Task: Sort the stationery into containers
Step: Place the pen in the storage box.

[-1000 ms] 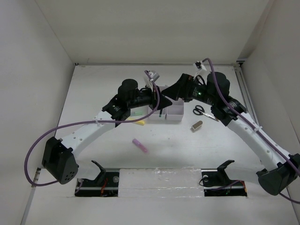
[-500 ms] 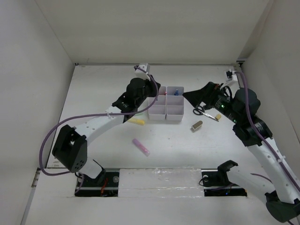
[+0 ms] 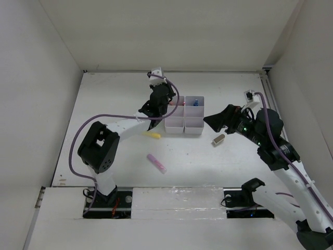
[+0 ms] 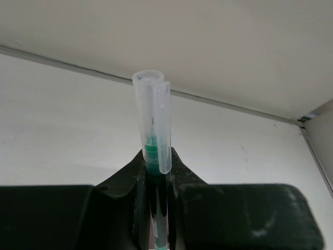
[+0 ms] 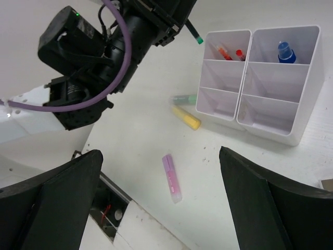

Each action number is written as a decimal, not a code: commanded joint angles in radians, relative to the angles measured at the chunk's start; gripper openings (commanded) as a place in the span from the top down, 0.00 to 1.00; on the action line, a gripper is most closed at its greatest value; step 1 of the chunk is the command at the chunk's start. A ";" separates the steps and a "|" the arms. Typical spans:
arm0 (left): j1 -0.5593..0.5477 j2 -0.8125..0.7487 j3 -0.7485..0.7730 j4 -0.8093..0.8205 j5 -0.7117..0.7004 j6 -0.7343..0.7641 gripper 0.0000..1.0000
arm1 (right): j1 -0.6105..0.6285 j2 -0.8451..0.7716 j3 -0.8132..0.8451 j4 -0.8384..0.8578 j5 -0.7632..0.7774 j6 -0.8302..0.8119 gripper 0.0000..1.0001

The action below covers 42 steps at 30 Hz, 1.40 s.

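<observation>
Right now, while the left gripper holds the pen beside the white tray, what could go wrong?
The left gripper pinches the green pen over a short length only, so it may slip or tilt. In the right wrist view the pen tip seems to lie just outside the tray wall. If released now, it might land outside. The nearest compartment already holds red items, which could block it.

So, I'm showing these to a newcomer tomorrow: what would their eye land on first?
Probably the left gripper, clamped on a clear-capped green pen and poised beside the far left corner of the white organiser tray. Next comes the tray itself, with red pieces and a blue piece in its far compartments. Then the pink highlighter and yellow highlighter, lying loose on the table to its near left.
</observation>
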 commanded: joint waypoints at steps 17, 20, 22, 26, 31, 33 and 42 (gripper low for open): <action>0.006 0.159 0.070 0.206 -0.057 -0.017 0.92 | -0.015 -0.054 0.004 -0.028 0.010 -0.061 0.00; 0.006 0.178 0.070 0.206 -0.047 -0.027 0.86 | -0.015 -0.054 0.013 -0.037 0.010 -0.061 0.00; 0.006 0.178 0.070 0.206 -0.021 -0.027 0.86 | -0.015 -0.054 0.013 -0.037 0.020 -0.061 0.00; -0.005 0.169 0.059 0.206 -0.023 -0.027 0.77 | -0.015 -0.054 0.013 -0.046 0.029 -0.061 0.00; -0.005 0.143 0.033 0.206 -0.014 -0.018 0.65 | -0.015 -0.054 0.013 -0.037 0.029 -0.061 0.00; -0.014 0.120 0.013 0.220 -0.003 -0.028 0.59 | -0.015 -0.054 0.013 -0.037 0.029 -0.061 0.00; -0.033 -0.130 0.015 0.035 -0.026 -0.024 0.00 | -0.015 0.044 0.022 -0.160 0.340 0.048 0.00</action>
